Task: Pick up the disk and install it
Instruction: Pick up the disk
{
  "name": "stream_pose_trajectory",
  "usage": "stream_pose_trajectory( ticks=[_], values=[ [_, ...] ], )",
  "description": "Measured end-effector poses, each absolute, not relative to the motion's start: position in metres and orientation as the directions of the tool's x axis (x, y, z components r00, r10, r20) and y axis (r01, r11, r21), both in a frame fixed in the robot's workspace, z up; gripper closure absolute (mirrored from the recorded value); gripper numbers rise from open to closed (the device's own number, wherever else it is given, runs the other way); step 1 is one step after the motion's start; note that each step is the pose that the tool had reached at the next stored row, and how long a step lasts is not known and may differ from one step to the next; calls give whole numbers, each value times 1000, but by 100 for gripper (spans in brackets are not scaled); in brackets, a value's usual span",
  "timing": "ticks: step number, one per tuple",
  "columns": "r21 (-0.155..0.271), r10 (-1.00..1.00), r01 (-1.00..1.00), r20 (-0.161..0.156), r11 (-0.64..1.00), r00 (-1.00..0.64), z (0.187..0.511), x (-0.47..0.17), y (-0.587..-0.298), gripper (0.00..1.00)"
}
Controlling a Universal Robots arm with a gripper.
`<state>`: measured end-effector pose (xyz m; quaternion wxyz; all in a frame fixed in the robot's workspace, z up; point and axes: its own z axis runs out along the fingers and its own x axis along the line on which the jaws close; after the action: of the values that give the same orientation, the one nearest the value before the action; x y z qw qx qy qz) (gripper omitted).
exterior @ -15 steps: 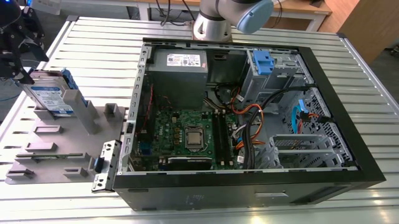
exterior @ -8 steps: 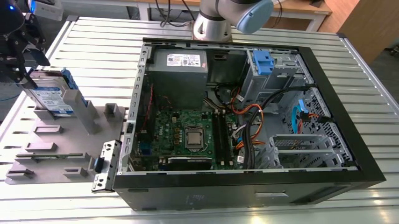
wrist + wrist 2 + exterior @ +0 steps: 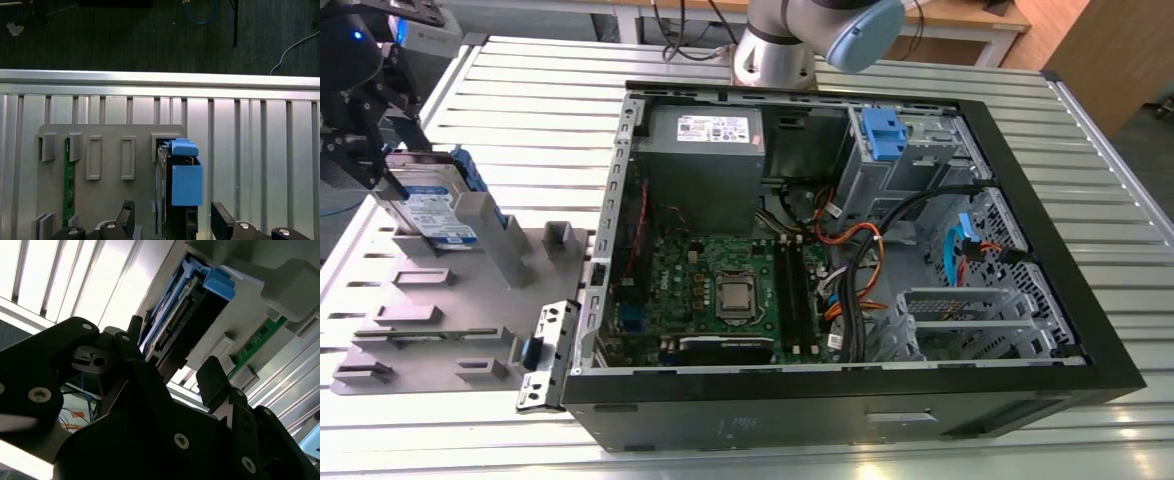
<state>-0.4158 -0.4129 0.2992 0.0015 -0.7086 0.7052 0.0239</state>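
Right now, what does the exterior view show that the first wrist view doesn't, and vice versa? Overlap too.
Exterior view: the open computer case with motherboard, power supply and cables, beside the grey fixture.
First wrist view: a green circuit board standing in a fixture slot, and dark floor past the table edge.
Both: the disk upright in the fixture on the slatted table, with the gripper open, one finger each side of it.

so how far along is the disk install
Early. Nothing looks done: the disk stands upright in its grey holder beside the open computer case. In hand: the open hand straddles the disk, not gripping it. Left: lifting it and installing it.
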Motion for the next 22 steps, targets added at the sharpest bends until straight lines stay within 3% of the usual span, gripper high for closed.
stream_pose_trajectory(
  ticks=[13, 14, 20, 21, 22],
  values=[
    [32, -999, -999, -36, -9, 7, 298, -416, -413, 31],
    [32, -999, -999, -36, -9, 7, 298, -416, -413, 38],
    [32, -999, -999, -36, -9, 7, 298, -416, -413, 39],
    [32, -999, -999, -36, -9, 7, 298, -416, -413, 46],
    [32, -999, -999, -36, -9, 7, 298, -416, -413, 46]
  ],
)
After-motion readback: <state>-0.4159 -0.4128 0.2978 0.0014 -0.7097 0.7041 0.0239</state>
